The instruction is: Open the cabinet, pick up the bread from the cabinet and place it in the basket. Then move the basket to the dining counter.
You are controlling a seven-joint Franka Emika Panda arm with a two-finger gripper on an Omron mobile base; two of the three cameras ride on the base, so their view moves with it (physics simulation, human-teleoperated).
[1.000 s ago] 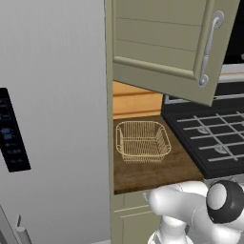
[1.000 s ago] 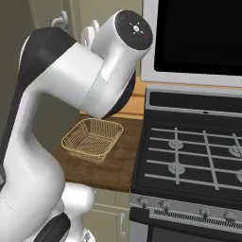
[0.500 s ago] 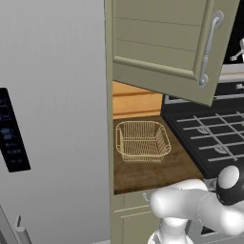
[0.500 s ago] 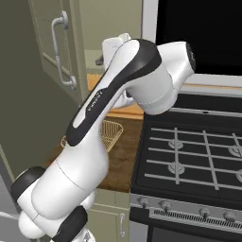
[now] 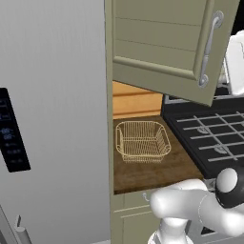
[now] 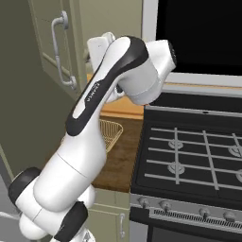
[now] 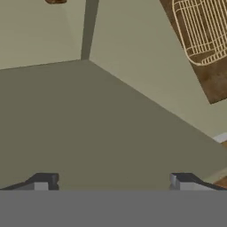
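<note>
The olive-beige cabinet's door (image 5: 162,43) stands swung out over the counter, its silver handle (image 5: 209,47) on the right. The pale gold wire basket (image 5: 142,140) sits empty on the dark wood countertop below; it also appears as the basket (image 7: 204,31) and the basket (image 6: 111,134). My gripper (image 7: 113,182) is open, raised beside the door, with nothing between its fingertips (image 7: 42,181). A dark-brown bit of the bread (image 7: 55,1) peeks in at the hand view's top edge. The dining counter is out of view.
A grey fridge (image 5: 52,119) fills the left. A black stove (image 6: 189,151) lies right of the countertop (image 5: 152,174), with a black microwave (image 6: 198,33) above it. My white arm (image 6: 94,108) rises in front of the basket.
The arm has swung up and away from the right base camera, bringing the hand up beside the open door. Door and basket have not moved.
</note>
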